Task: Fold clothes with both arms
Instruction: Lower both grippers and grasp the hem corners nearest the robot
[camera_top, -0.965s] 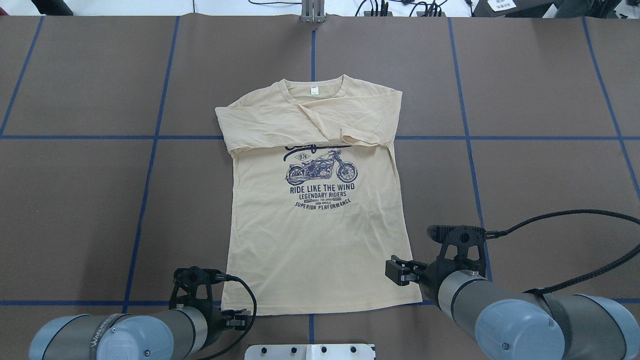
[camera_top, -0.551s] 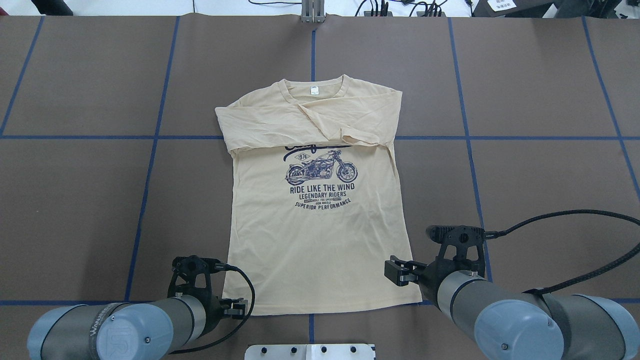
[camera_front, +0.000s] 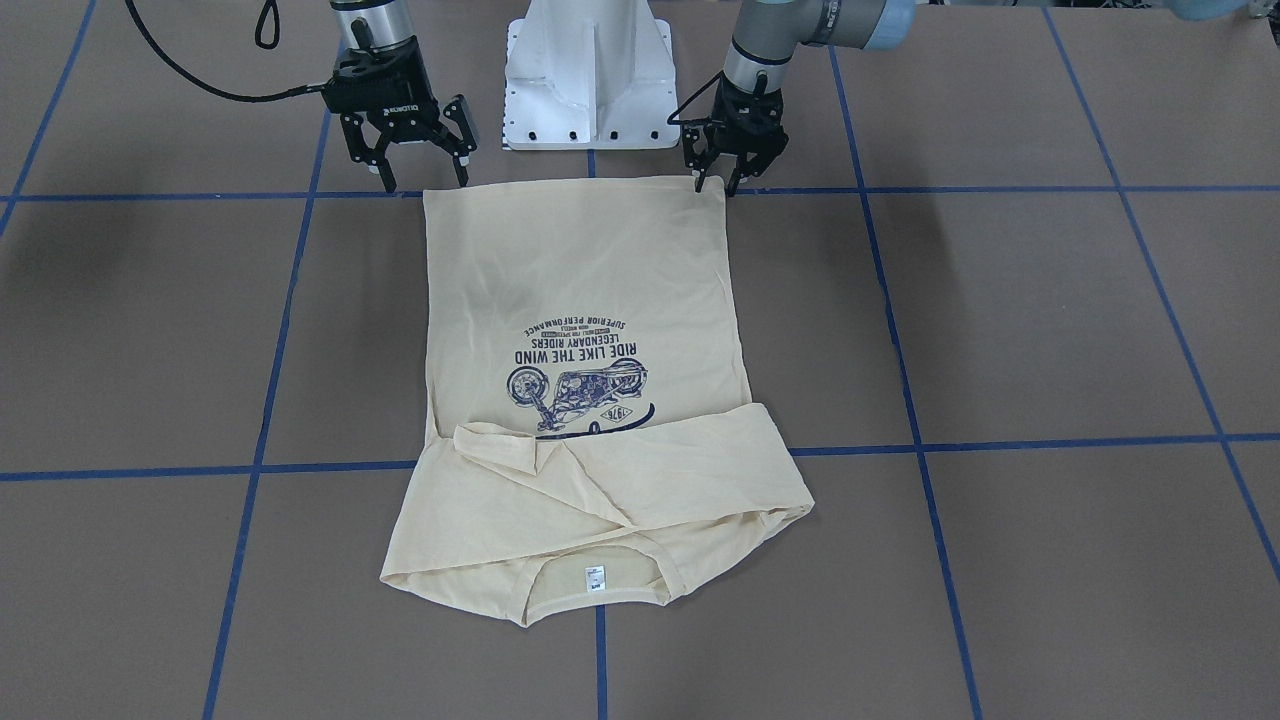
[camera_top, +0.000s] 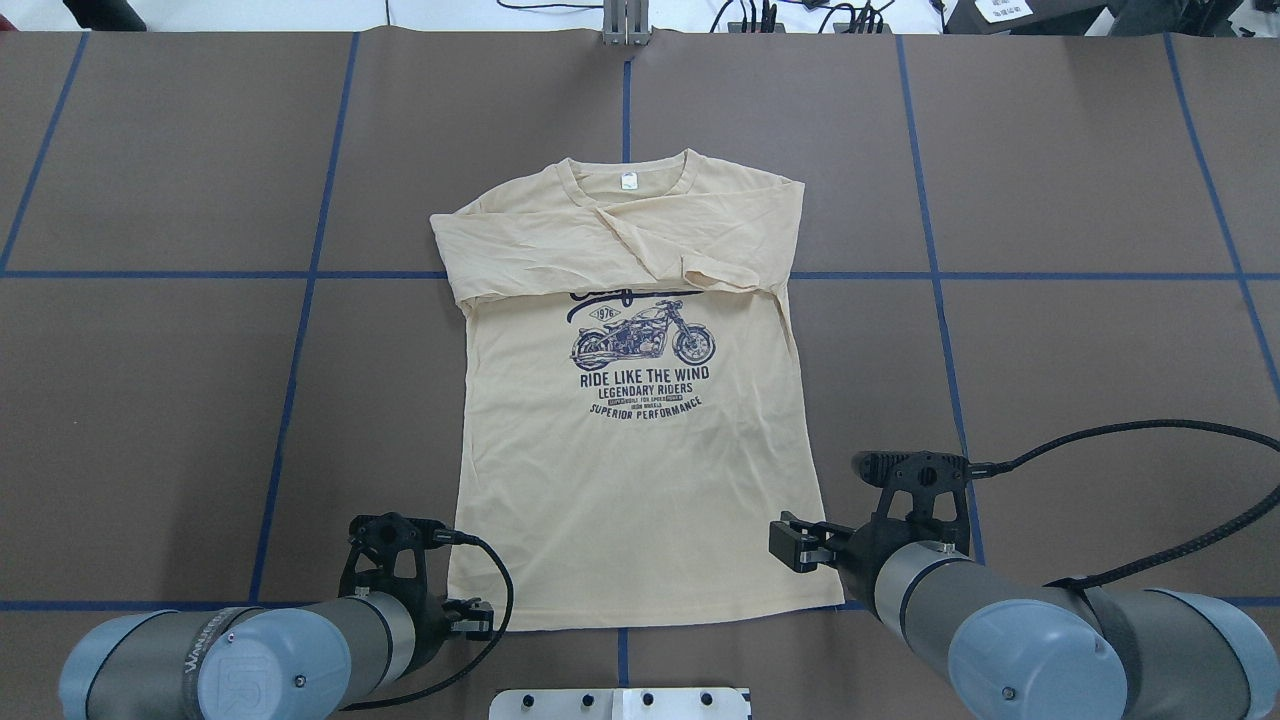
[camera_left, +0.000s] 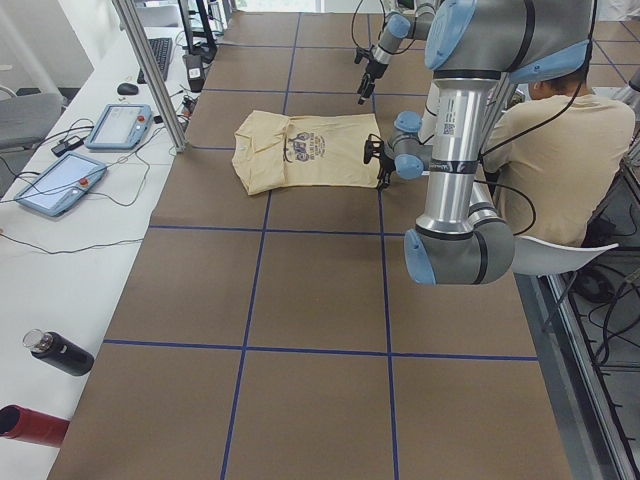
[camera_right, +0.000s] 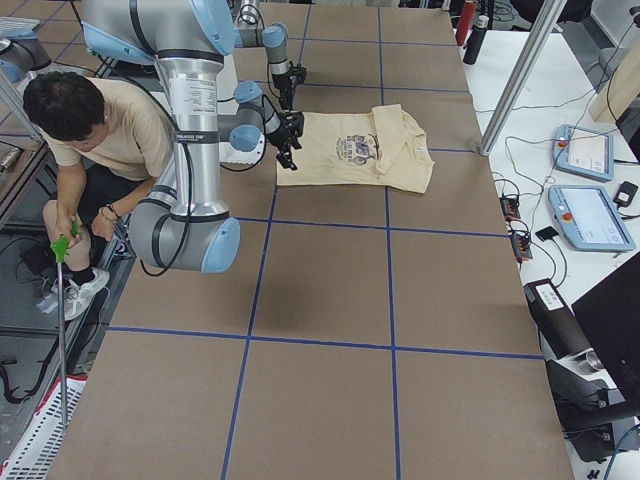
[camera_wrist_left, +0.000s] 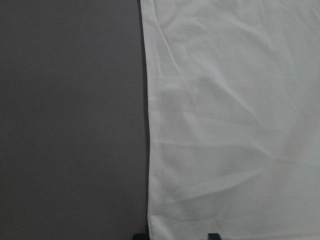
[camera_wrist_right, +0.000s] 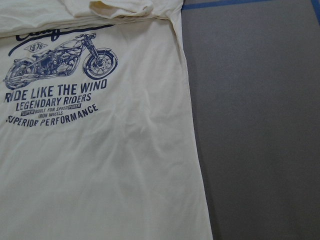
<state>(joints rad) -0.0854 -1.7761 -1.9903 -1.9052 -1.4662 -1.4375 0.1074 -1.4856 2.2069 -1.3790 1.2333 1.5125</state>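
The cream-yellow T-shirt (camera_front: 585, 290) lies flat on the brown table (camera_front: 1000, 320), print up, with both sleeves folded across the chest. Its navy motorcycle print (camera_top: 643, 340) and white neck label (camera_top: 629, 181) show. The hem faces the robot. My left gripper (camera_front: 718, 186) is open and low, straddling the hem's corner; its fingertips (camera_wrist_left: 214, 235) frame the shirt's side edge (camera_wrist_left: 148, 150). My right gripper (camera_front: 424, 182) is open wide just above the other hem corner and holds nothing. The right wrist view looks along the shirt (camera_wrist_right: 100, 165).
The white pedestal base (camera_front: 590, 70) stands between the arms behind the hem. Blue tape lines (camera_top: 940, 275) grid the table. A seated person (camera_left: 560, 150) is beside the robot. Control tablets (camera_left: 60, 180) and two bottles (camera_left: 55, 352) lie on the side bench.
My left arm has shifted slightly forward toward the hem corner. The right arm and the shirt have stayed still.
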